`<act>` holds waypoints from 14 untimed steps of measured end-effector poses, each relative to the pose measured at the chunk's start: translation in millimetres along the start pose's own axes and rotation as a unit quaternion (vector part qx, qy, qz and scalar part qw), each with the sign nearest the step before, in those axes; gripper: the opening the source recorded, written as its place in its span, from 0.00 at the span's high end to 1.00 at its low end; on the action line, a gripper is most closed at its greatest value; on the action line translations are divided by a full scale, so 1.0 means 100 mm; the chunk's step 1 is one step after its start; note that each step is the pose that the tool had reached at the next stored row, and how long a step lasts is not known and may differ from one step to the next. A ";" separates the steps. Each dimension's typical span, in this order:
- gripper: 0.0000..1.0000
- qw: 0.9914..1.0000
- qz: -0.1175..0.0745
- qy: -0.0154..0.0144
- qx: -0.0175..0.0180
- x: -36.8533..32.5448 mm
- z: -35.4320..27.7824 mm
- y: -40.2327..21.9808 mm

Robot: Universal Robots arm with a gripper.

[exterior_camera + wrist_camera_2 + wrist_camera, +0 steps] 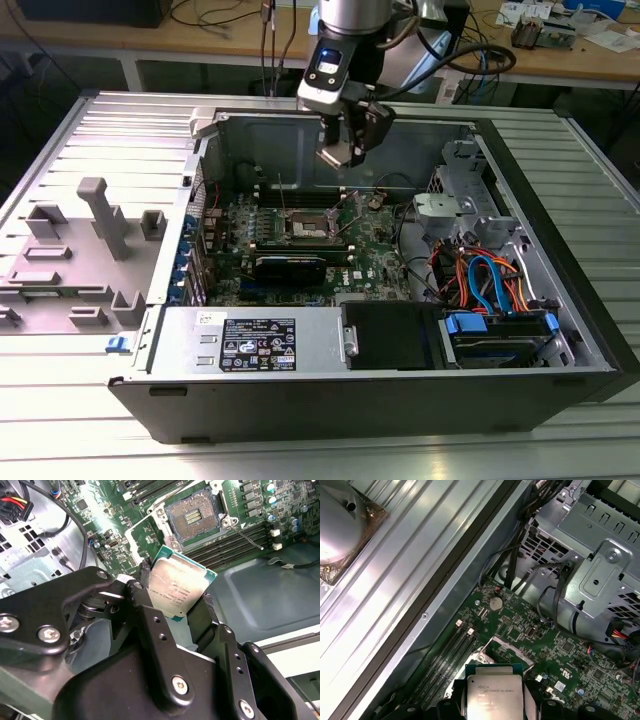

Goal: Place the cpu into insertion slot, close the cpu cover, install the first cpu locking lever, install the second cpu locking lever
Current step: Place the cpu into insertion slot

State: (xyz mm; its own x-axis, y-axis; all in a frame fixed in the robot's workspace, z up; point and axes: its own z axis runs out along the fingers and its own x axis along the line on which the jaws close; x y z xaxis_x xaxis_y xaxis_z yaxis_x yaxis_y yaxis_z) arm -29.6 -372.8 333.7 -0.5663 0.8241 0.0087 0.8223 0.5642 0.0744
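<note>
The gripper (345, 150) hung over the open computer case (300, 410), toward one o'clock from the insertion slot (312, 228) in the exterior view. Its fingers (141, 592) were clamped on opposite edges of the cpu (177, 587). I'd judge that grip was chosen to spare the chip's underside and hold it flat and square. The chip was in the air, well clear of the green board. The slot's pin field lay bare, not covered.
</note>
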 end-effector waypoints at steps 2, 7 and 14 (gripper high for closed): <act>0.45 1.000 0.010 -0.001 0.000 0.000 0.004 0.000; 0.45 1.000 0.030 -0.003 0.000 0.000 0.018 -0.001; 0.45 0.998 0.061 -0.007 0.001 0.000 0.041 -0.003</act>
State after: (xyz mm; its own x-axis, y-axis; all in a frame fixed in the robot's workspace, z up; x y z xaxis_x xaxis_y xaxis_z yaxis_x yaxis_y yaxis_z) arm -29.6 -372.8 329.6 -0.4606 0.8876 0.0035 0.8855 0.4592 0.0713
